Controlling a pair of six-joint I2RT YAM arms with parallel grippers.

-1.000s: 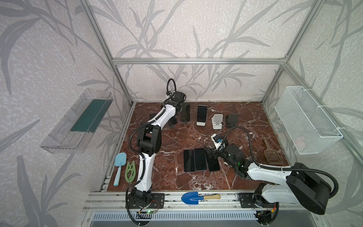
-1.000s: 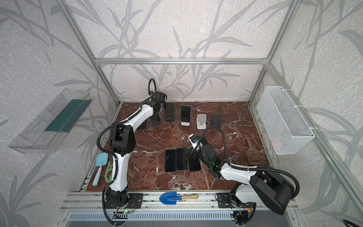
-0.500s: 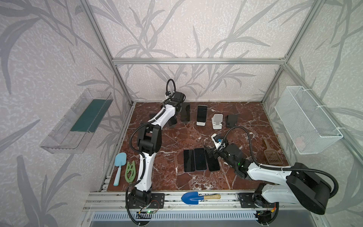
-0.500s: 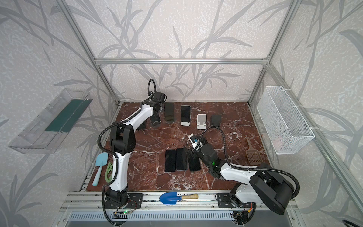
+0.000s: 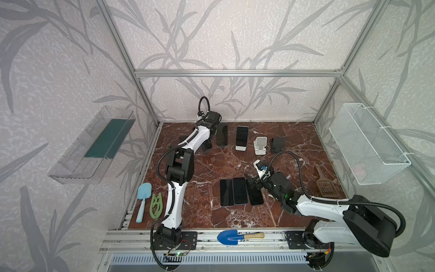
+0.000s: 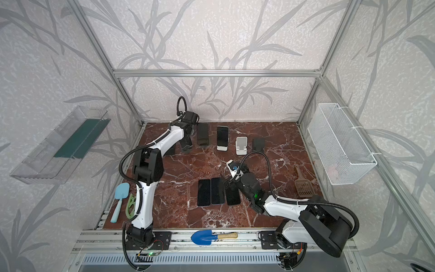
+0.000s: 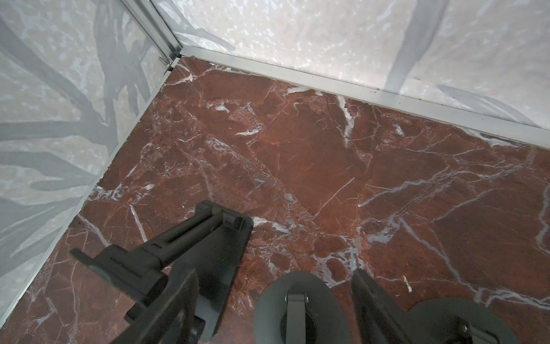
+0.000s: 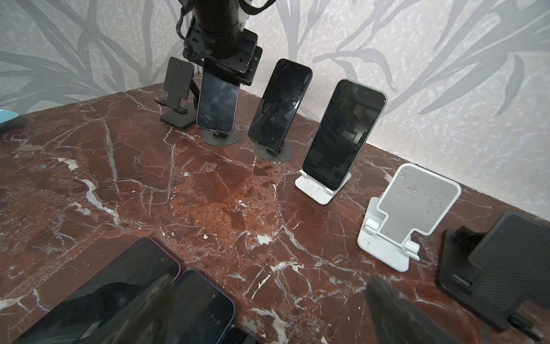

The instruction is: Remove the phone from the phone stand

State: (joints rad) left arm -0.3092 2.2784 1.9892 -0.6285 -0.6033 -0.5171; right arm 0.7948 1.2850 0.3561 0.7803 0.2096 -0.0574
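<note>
A dark phone (image 8: pixel 217 101) leans on a round-based black stand (image 8: pixel 220 139) at the back left. My left gripper (image 8: pixel 226 64) sits on the phone's top edge and hides it. In the left wrist view the left gripper (image 7: pixel 275 277) has its fingers (image 7: pixel 375 303) apart, with the stand's round base (image 7: pixel 297 300) showing between them; the phone itself is out of that view. In a top view the arm partly covers the phone (image 5: pixel 206 147). My right gripper (image 5: pixel 253 182) hovers open and empty over the far end of three phones (image 5: pixel 240 191) lying flat.
A second phone (image 5: pixel 222 134) stands on a round stand and a third (image 5: pixel 242 137) on a white stand. Empty stands: white (image 5: pixel 260 146), black (image 5: pixel 277 144), black (image 7: pixel 205 259). Brown scoop (image 5: pixel 326 183) right, blue scoop (image 5: pixel 142 200) left, blue shovel (image 5: pixel 235 236) on the front rail.
The left gripper's jaws have drawn closer together at the phone's top. Neither arm has visibly shifted, and the right gripper is unchanged.
</note>
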